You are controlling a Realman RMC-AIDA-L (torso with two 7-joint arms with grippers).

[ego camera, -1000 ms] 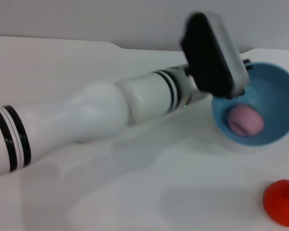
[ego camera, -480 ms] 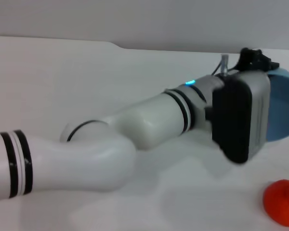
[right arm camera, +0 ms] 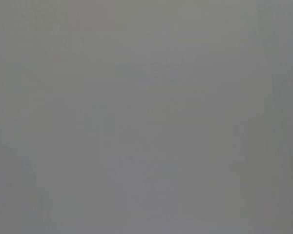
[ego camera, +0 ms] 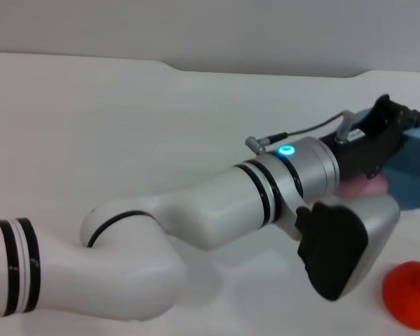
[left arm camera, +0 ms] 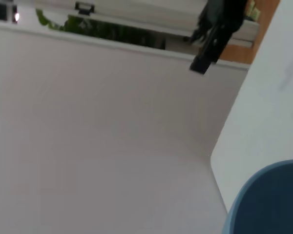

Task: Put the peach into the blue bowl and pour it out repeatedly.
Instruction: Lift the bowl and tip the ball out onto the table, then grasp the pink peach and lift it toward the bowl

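In the head view my left arm reaches across the white table to the far right. My left gripper [ego camera: 395,133] is shut on the rim of the blue bowl [ego camera: 418,175], which is tipped over so that its outer wall shows. The peach [ego camera: 365,187] shows as a pale pink patch beneath the wrist, next to the bowl's edge; most of it is hidden by the arm. A part of the bowl also shows in the left wrist view [left arm camera: 271,202]. My right gripper is not in view; the right wrist view is a blank grey.
A red-orange bumpy fruit [ego camera: 411,294] lies at the front right of the white table [ego camera: 126,126]. My left forearm and its wrist camera housing [ego camera: 339,248] lie across the middle and right.
My left wrist has rolled over. The bowl, which faced up with the peach inside, is now tipped with its outside showing, and the peach sits at its edge under the wrist.
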